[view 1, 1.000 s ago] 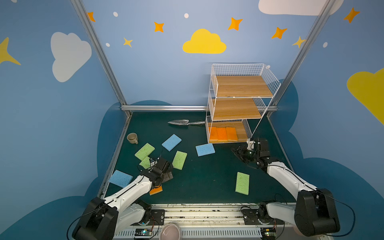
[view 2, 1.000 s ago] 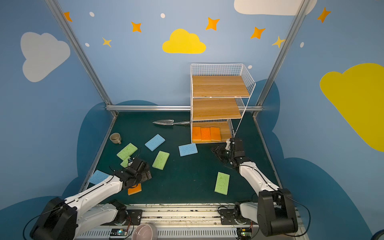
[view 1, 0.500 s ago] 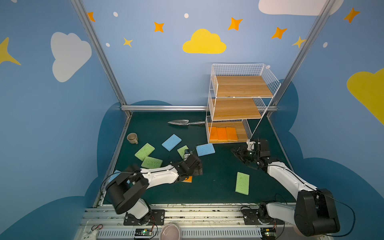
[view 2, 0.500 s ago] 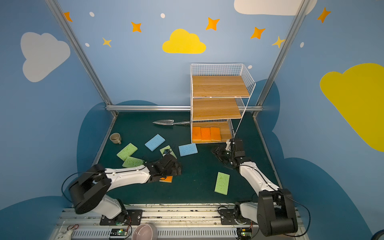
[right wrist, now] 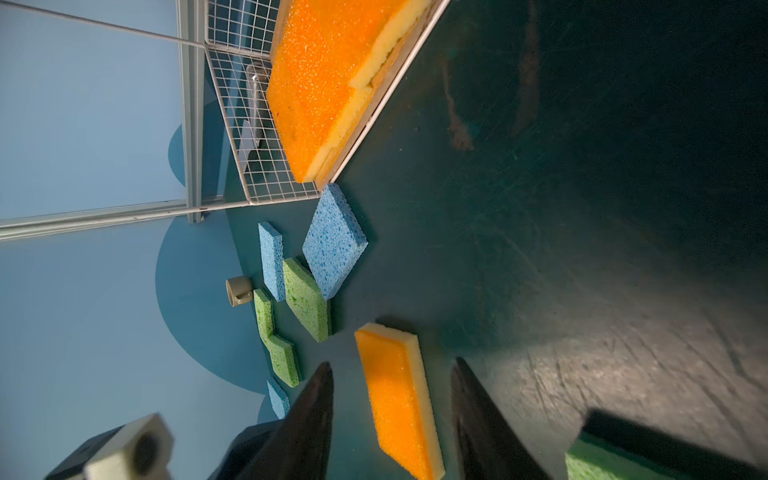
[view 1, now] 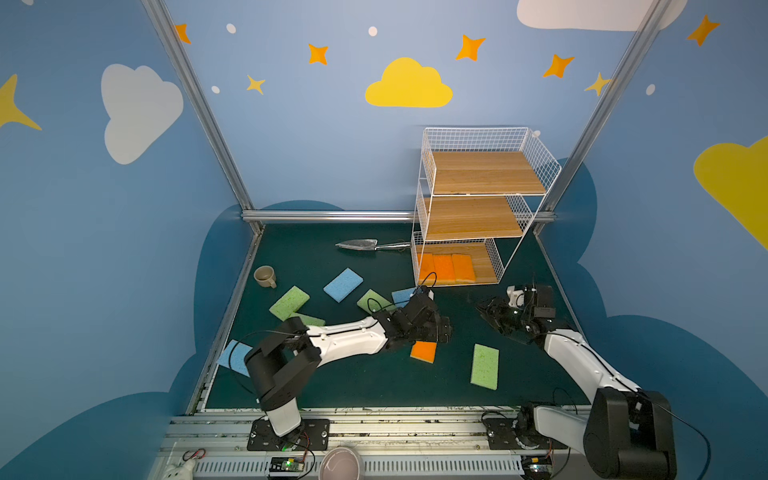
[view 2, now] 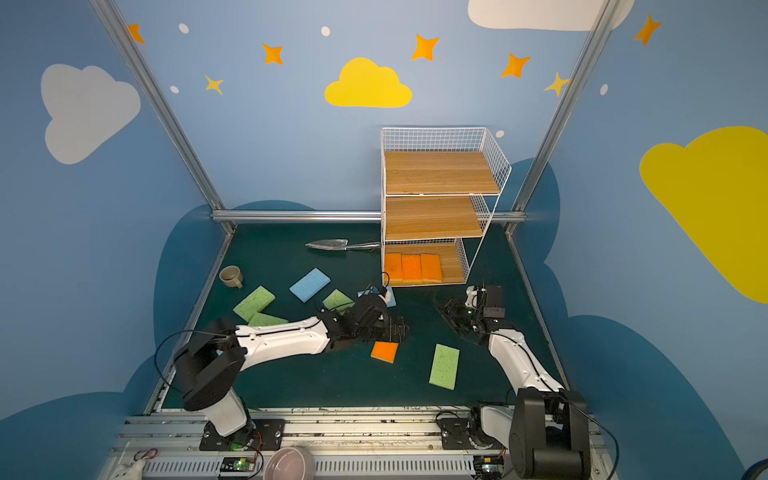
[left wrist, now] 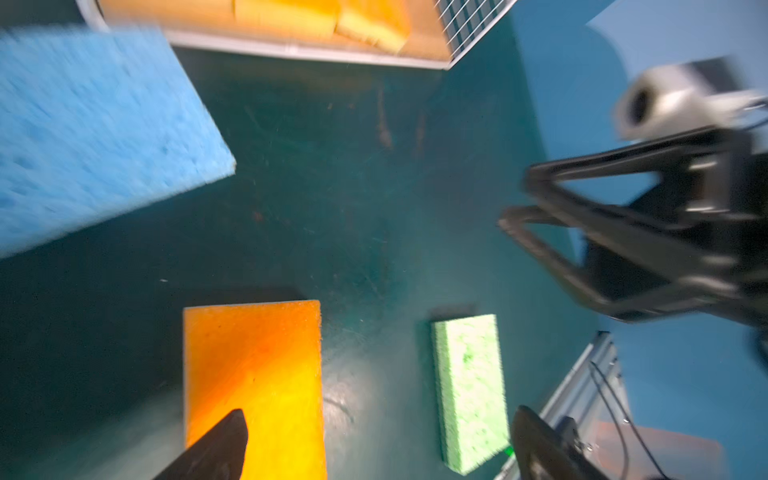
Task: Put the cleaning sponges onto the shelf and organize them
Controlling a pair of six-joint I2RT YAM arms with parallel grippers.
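Observation:
The white wire shelf [view 1: 482, 174] stands at the back right, with three orange sponges [view 1: 446, 268] side by side on its bottom board. A fourth orange sponge [view 1: 424, 351] lies flat on the mat mid-table. My left gripper [view 1: 442, 332] hovers open just above its far end, one fingertip [left wrist: 224, 440] over it, nothing held. My right gripper [view 1: 484, 308] is open and empty in front of the shelf. It points across the mat at that orange sponge [right wrist: 395, 395]. Loose green sponges [view 1: 289, 302] [view 1: 485, 365] and blue sponges [view 1: 343, 284] [view 1: 232, 357] lie scattered.
A metal trowel [view 1: 357, 245] lies at the back beside the shelf. A small beige cup [view 1: 265, 276] sits near the left wall. Two more green sponges [view 1: 374, 300] [view 1: 309, 320] and a blue sponge [view 1: 403, 296] lie by my left arm. A pink bowl [view 1: 341, 463] sits on the front rail.
My left arm has swung from the front left to the middle of the mat, and the orange sponge has shifted right with it. The right arm has shifted a little to the right.

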